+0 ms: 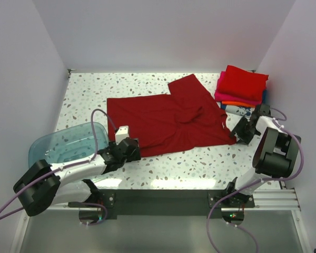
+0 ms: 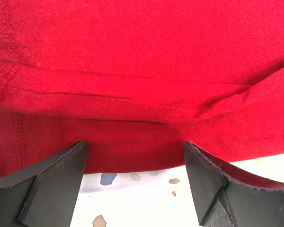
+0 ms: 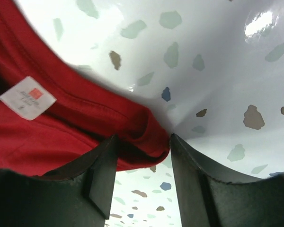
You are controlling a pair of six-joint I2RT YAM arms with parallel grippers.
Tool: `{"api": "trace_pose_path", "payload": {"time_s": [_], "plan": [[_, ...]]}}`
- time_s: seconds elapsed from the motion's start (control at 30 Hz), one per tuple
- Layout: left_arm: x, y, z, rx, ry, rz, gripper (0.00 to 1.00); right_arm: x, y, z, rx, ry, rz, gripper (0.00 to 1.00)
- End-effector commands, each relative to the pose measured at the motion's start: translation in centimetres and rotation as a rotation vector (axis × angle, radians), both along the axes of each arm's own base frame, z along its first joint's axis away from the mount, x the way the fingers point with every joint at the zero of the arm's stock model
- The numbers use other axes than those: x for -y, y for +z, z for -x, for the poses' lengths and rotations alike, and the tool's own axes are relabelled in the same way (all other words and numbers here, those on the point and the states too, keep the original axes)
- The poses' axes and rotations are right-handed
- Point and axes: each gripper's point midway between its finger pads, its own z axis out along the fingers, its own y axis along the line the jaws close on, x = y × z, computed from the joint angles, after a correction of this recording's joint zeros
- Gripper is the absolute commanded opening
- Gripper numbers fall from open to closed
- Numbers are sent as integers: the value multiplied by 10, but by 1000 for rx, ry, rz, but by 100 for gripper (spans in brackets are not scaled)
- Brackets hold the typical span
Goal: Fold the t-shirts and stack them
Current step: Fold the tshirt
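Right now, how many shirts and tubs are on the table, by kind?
Spread shirt, dark red: 1
Folded shirts, stacked: 4 showing, one each of red, magenta, orange, white-and-blue
Tub: 1
Total: 6

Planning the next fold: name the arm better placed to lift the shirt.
Right. The right gripper has the edge of the dark red t-shirt bunched between its jaws; the left gripper stands wide open at the hem.

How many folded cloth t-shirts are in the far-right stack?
4: bright red shirt on top, magenta shirt below, then orange shirt, white-and-blue printed shirt lowest; others possibly hidden.
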Motion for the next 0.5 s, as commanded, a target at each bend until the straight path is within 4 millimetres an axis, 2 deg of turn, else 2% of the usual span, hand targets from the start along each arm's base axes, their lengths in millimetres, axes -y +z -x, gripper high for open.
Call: {"api": "trace_pose_path", "payload": {"time_s": [0.0,0.13,0.23,0.27,0.33,0.37,0.47], "plan": [[-6,-9,7,-23,9,8,88,2,-14,5,-18,-16,2,50],[-11,-12,11,-29,21,3,88,1,-23,7,-28,-19,-13,39],[-13,-13,14,-33,23,8,88,4,-24,7,-37,-25,-1,21],[-14,-14,16,-35,22,8,88,8,-22,4,-32,-33,5,11],[-14,-15,17,-37,14,9,88,13,-20,4,-41,-39,19,3],[-14,-16,17,-40,10,6,88,18,-15,-1,-30,-46,30,0],[-11,-18,20,-52,-13,11,88,33,-7,-4,-37,-66,75,0]]}}
